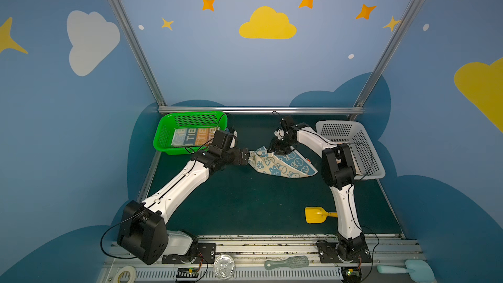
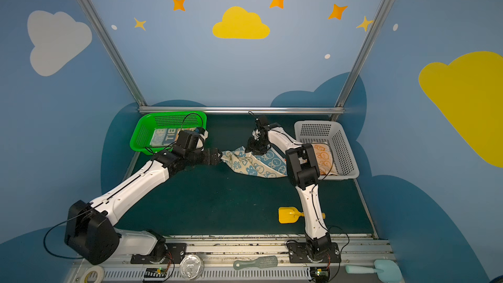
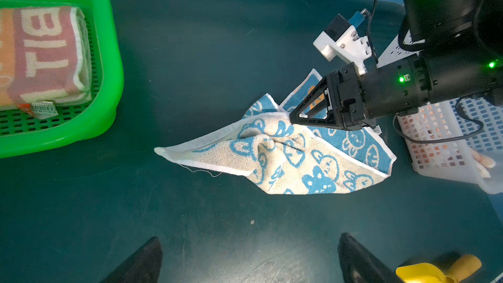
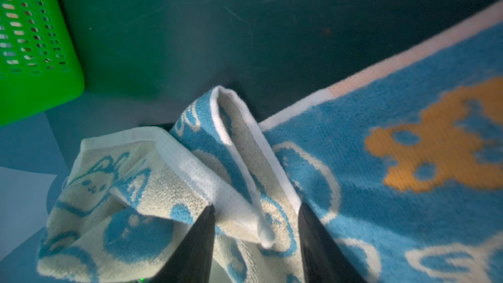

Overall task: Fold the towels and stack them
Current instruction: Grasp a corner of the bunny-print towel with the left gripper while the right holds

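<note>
**Item under handling.** The blue-and-cream rabbit towel (image 1: 283, 166) lies rumpled at mid-table (image 1: 245, 200), between the two baskets, with its cream reverse turned up on the left half.

**Differences between views.**
- The right wrist view alone shows a raised fold of this towel (image 4: 381, 186) standing between the jaws of the right pincer (image 4: 255, 210).
- The jaws are partly apart, one on each side of the fold, and are not seen squeezing it.
- A top view alone shows an orange rabbit towel (image 2: 324, 157) inside the white basket (image 2: 343, 148). Elsewhere the right arm hides it.

**Containers.** The green basket (image 1: 163, 134) at the far left holds folded lettered towels (image 1: 194, 136), lying flat. The left wrist view shows a tag at their edge.

**Arms.**
- The right arm reaches in from the right, wrist bent down, and the pincer tips meet the cloth.
- The left arm is stretched out well above the table.
- The left pincer (image 1: 246, 157) is spread fully wide and holds nothing. It hovers clear of the towel's left corner.
</note>
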Controlling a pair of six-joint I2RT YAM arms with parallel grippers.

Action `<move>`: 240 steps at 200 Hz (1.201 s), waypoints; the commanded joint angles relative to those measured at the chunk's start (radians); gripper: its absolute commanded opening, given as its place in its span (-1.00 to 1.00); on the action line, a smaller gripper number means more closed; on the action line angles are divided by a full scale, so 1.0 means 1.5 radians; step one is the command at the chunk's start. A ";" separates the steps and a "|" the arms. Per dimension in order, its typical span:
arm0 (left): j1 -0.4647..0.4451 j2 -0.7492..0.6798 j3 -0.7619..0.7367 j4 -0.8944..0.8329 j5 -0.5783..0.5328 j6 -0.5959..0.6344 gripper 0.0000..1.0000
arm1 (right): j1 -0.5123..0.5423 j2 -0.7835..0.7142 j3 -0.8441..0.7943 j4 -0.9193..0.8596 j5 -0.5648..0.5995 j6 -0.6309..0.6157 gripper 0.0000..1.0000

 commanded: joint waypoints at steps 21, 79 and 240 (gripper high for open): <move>0.002 0.011 0.009 -0.011 0.014 -0.005 0.99 | 0.005 0.010 0.009 0.013 -0.022 -0.002 -0.42; 0.002 0.011 0.005 -0.011 0.026 0.002 0.99 | 0.008 -0.076 -0.044 -0.003 0.005 -0.005 -1.00; -0.030 0.121 0.063 -0.015 0.092 -0.007 0.99 | -0.001 -0.376 -0.428 -0.004 0.112 -0.024 -1.00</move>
